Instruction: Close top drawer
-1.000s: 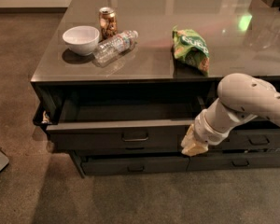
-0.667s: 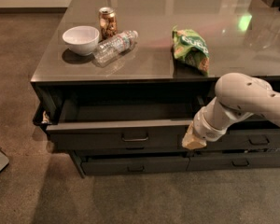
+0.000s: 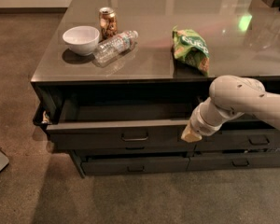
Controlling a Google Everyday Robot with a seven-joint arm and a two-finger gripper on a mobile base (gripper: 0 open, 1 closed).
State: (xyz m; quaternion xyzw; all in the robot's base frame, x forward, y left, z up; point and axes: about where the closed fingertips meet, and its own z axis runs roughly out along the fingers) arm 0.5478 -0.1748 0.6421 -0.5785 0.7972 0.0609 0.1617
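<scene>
Hand: the hand lay against the right end of the top drawer, at the front's upper edge; how far open it was, or whether it held anything, could not be told.
Arm: the pale arm came in from the right of the drawer, bent down to the hand.
Top drawer: it stood open below the surface, dark interior showing, with its handle left of the hand.
Lower drawers: the lower drawers sat beneath it.
On the surface, behind the drawer: a white bowl, a can, a lying bottle and a green bag.
</scene>
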